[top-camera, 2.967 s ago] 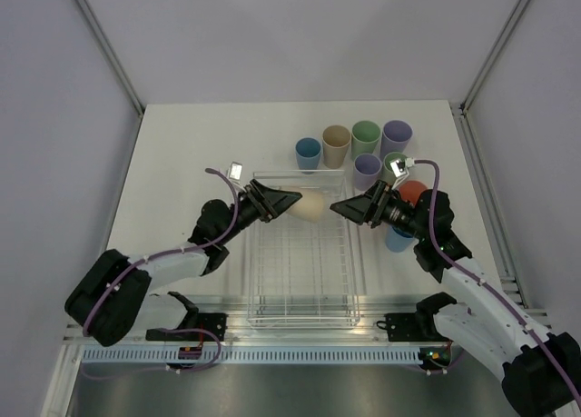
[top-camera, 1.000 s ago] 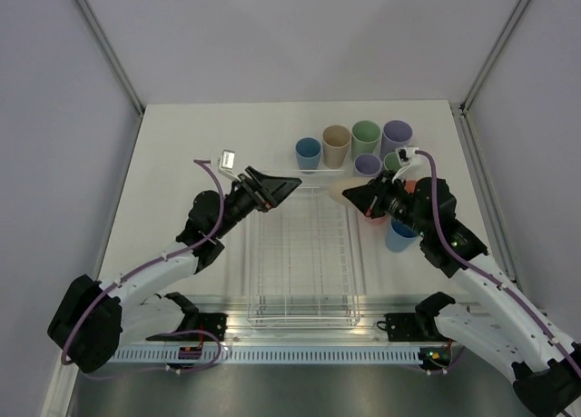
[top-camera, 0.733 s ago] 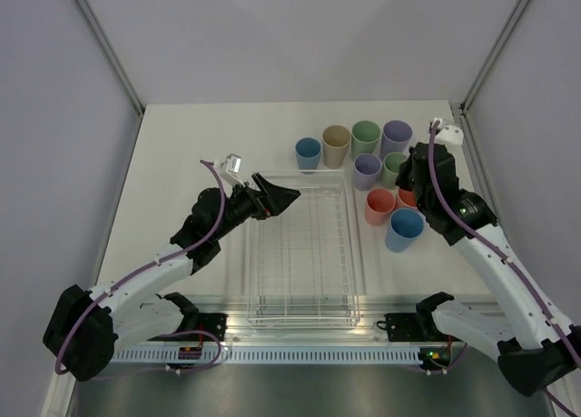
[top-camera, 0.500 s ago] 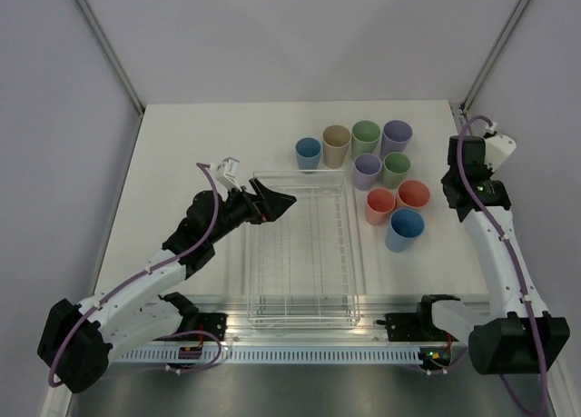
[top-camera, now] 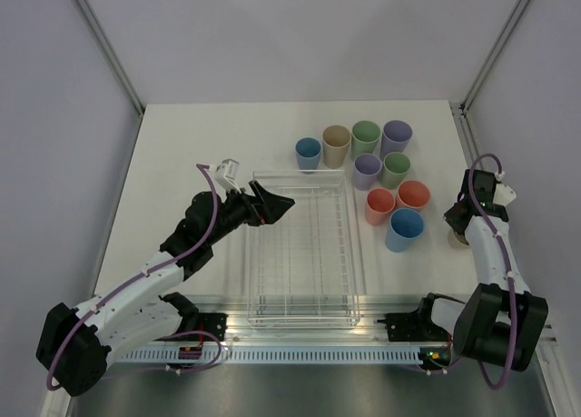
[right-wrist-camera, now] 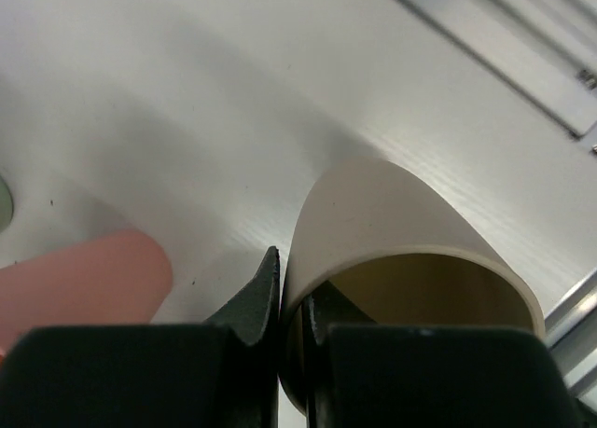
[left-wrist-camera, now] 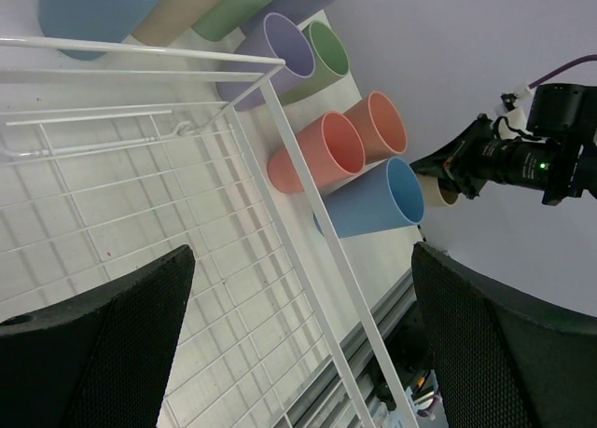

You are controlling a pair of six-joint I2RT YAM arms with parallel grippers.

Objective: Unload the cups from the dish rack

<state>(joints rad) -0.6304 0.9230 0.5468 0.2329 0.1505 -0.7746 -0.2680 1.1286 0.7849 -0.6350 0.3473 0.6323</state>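
the right arm has swung away from the rack to the far right of the frame, and the beige tapered plastic cup it carries now sits near the right edge, well apart from the others. the right fingers are pressed together on the cup's thin wall at the rim, one inside and one outside. whether its base touches the surface, i cannot tell.

it looks light and stiff, matte enough not to slip much, and unlikely to break. a rim pinch like this one suits it, though the cup may swing.

ten cups show in all: two beige, two blue, two green, two purple, two coral pink. nine stand mouth-up as a cluster of cups in the upper right. none is visible in the one clear wire-grid dish rack at centre. the left fingers, spread wide and holding nothing, hover over the rack's upper left corner. everything rests on the white surface.
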